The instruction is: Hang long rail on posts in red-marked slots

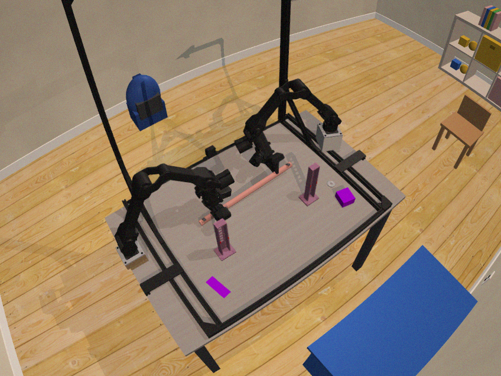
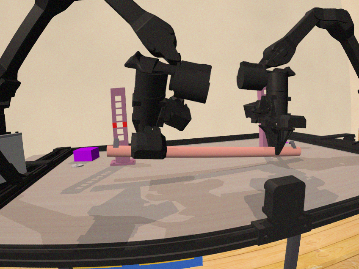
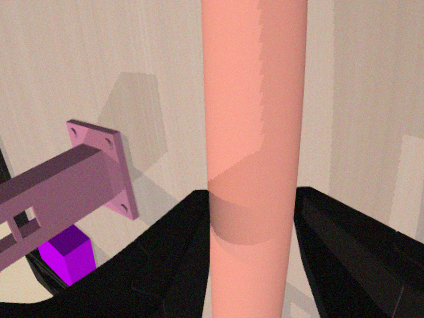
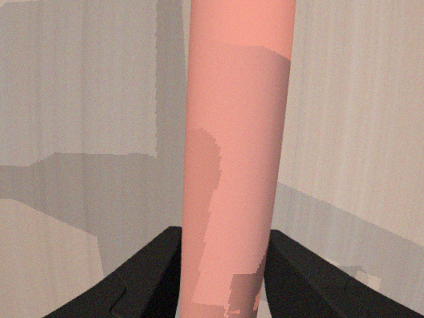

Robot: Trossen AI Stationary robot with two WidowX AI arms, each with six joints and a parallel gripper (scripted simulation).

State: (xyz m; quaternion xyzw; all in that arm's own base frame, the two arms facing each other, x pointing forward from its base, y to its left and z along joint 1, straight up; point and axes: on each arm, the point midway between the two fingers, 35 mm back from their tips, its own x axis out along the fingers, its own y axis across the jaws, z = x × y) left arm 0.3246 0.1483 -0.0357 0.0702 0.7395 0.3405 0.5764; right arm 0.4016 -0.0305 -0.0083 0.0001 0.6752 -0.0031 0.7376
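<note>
Exterior view: my left end effector (image 1: 276, 169) (image 2: 148, 153) (image 3: 251, 203), right end effector (image 1: 221, 216) (image 2: 277, 152) (image 4: 226, 237), part-open, clamping long rail (image 1: 254, 188) (image 2: 217, 151) (image 3: 255, 100) (image 4: 235, 125); uneven lifting could misalign hooks (image 1: 203, 219) (image 2: 116, 143).

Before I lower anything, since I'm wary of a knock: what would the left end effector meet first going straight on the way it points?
Most likely the table top, beneath the rail gripped by the left end effector. How deep the gap is stays unclear.

beige walls | plank floor | brown chair (image 1: 462, 128) | white shelf unit (image 1: 448, 40)
</note>
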